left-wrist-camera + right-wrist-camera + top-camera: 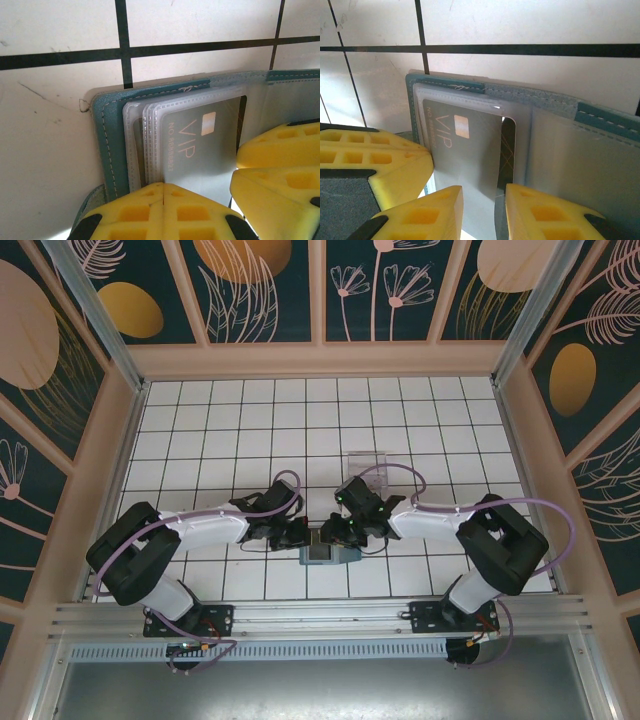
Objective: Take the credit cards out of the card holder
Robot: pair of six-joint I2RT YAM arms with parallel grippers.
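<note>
The holder (328, 554) lies open at the tabletop's (250, 420) 6 o'clock, with a grey VIP card (465, 150) in its clear sleeve. The left gripper (162, 197), pressed together, touches the holder's 10 o'clock corner. The right gripper (484, 195), partly spread, straddles the card's end.

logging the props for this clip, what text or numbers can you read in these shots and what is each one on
"VIP": large letters on the grey card, which sits in a clear sleeve of the teal card holder; legible in both wrist views.
"NO" followed by a row of digits: small line beside "VIP" on the same card; the digits are too blurred to read for sure.
In the top view, any text is too small to read.
</note>
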